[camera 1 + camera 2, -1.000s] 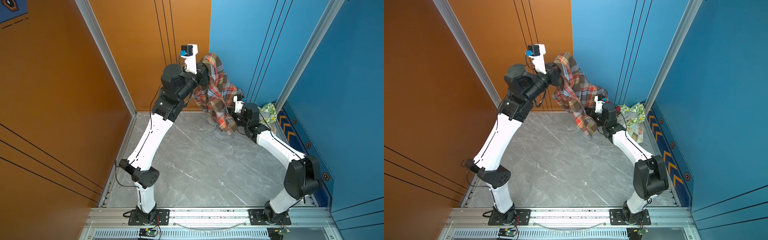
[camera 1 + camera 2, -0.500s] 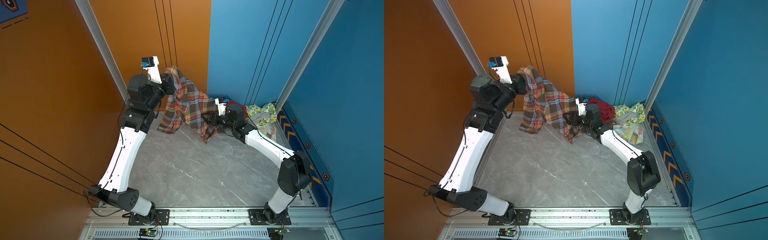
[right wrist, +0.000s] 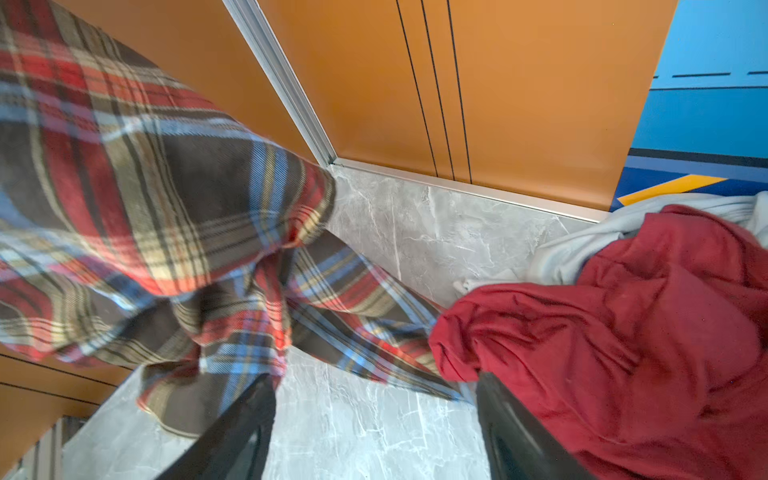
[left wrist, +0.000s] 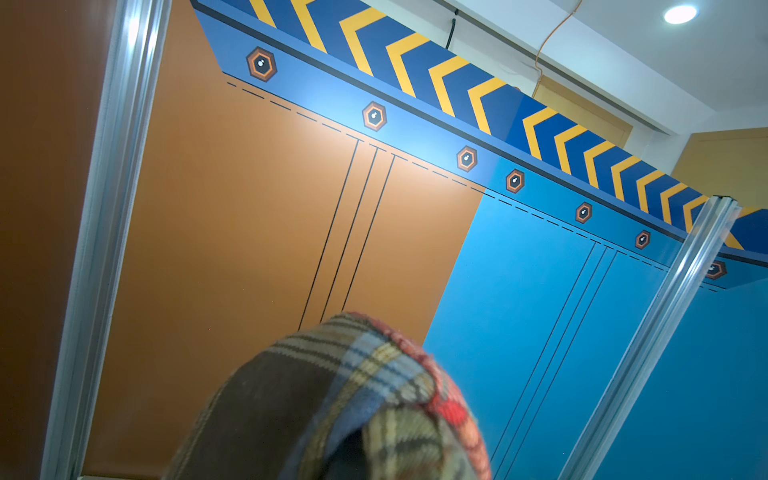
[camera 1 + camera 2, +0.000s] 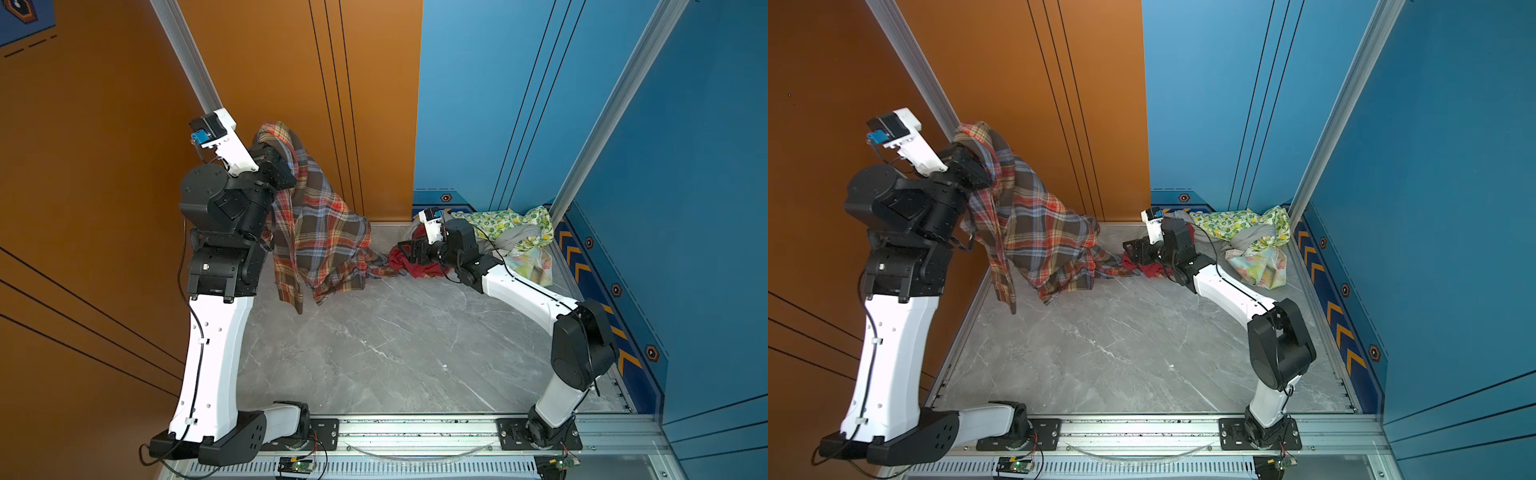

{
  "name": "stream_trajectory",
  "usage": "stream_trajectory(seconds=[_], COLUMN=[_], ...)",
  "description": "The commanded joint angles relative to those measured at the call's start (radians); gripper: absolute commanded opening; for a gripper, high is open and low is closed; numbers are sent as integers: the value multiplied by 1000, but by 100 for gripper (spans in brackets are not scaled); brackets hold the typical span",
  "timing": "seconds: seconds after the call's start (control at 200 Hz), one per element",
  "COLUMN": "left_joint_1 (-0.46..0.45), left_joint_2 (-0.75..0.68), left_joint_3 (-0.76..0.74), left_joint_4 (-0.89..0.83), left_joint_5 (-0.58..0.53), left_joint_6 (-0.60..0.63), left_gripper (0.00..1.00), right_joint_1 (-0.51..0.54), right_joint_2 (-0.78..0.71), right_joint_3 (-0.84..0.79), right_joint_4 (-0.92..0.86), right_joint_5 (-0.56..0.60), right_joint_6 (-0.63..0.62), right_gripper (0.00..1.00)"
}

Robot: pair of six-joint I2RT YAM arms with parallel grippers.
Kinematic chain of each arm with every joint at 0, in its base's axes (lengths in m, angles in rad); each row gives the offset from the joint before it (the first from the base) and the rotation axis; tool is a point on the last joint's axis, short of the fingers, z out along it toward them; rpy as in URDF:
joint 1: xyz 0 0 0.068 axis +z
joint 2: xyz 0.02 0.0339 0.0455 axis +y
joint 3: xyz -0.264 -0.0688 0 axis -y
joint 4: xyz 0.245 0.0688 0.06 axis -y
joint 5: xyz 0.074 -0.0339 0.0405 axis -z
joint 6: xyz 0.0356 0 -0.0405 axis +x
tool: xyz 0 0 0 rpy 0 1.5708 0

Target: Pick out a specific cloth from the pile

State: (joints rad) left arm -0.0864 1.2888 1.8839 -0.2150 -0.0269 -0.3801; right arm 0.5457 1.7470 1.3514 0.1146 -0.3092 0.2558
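**A:** While the left gripper (image 5: 269, 150) hangs high above and well apart from the pile (image 5: 528, 249), what does it carry?

**B:** The cloth (image 5: 320, 232). The jaws are pressed together on a bunch of the plaid, which drapes over them and hides the fingertips. The rest falls in a long fold to the marble floor (image 5: 395, 353), and a trailing strip runs along the floor right up to the pile's edge.

**A:** And the right gripper (image 3: 374, 424)?

**B:** It sits low at that same edge of the pile, jaws spread wide, bare floor between them, nothing pinched. The plaid strip crosses just ahead of its fingertips (image 3: 241, 424).

**A:** What crowds it there?

**B:** The red cloth (image 3: 623, 332), bunched against one finger and touching the end of the plaid strip. Deeper in the pile lie a light grey cloth (image 5: 515, 237), the lemon-print cloth (image 5: 496, 217) and a pastel floral piece (image 5: 532, 266), packed against the blue wall (image 5: 540, 124).

**A:** Is the cloth free of the pile?

**B:** Most of it hangs clear. Whether the last corner is pinned under the red cloth cannot be told.
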Motion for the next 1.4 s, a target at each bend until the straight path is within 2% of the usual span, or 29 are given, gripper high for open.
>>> stream_trajectory(seconds=[0.0, 0.23, 0.36, 0.395, 0.541, 0.711, 0.856, 0.946, 0.966, 0.986, 1.056, 1.121, 1.151, 1.296, 1.396], left_joint_1=[20, 25, 24, 25, 25, 23, 22, 21, 21, 21, 22, 25, 25, 28, 28], left_joint_2=[-12, -22, -22, -22, -18, -18, -32, -50, -54, -59, -76, -89, -93, -118, -128], left_joint_3=[1, 23, 42, 43, 55, 88, 86, 59, 50, 40, 7, -20, -31, -110, -164], left_joint_4=[43, -5, -24, -27, -36, -62, -74, -79, -80, -80, -83, -86, -89, -84, -69], left_joint_5=[-33, -13, -5, -5, 0, 17, 36, 39, 37, 35, 29, 27, 23, -10, -28], left_joint_6=[-33, -46, -57, -60, -78, -105, -132, -138, -138, -136, -128, -117, -110, -86, -75], left_gripper=[0, 0, 0, 0, 0, 0, 0, 0, 0, 0, 0, 0, 0, 0, 0], right_joint_1=[17, 89, 149, 190, 237, 254, 251, 258, 258, 258, 255, 249, 250, 242, 235], right_joint_2=[10, 126, 201, 223, 335, 503, 643, 680, 682, 684, 667, 635, 615, 511, 464], right_joint_3=[-42, -37, -41, -49, -37, 87, 294, 392, 403, 419, 492, 530, 530, 507, 559], right_joint_4=[92, 195, 278, 317, 449, 562, 533, 541, 548, 550, 486, 423, 412, 373, 275], right_joint_5=[-4, -49, -6, 12, 82, 162, 238, 316, 333, 351, 353, 309, 302, 289, 259], right_joint_6=[-128, -293, -396, -407, -420, -373, -374, -372, -368, -360, -342, -317, -302, -236, -180], right_gripper=[78, 80, 82, 82, 83, 86, 88, 86, 84, 77, 36, 8, 0, 0, 0])
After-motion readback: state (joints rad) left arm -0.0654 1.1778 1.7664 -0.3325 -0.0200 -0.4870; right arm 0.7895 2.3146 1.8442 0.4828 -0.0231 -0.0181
